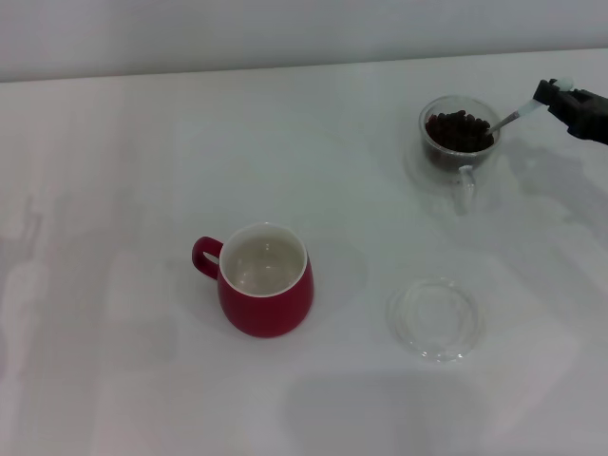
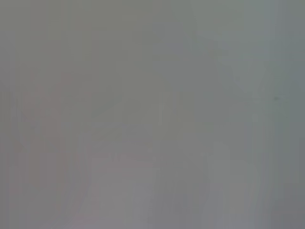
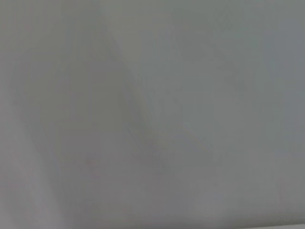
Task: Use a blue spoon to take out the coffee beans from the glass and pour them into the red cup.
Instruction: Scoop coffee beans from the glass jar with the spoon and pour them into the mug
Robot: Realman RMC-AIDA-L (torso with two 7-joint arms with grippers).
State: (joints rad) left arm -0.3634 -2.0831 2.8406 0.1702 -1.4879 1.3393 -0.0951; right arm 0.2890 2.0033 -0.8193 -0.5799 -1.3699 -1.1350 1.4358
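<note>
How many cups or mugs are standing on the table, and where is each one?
2. The red cup stands near the middle of the table, empty. The glass with coffee beans stands far right, where the right gripper holds the blue spoon into it.

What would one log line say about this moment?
right gripper: holds pale-blue-handled metal spoon, bowl in clear glass mug of dark coffee beans | glossy red ceramic cup: empty

I work at a bare test bench — a plain white table [image 1: 142,142] against a blank pale wall [image 1: 285,33], nothing homely.
</note>
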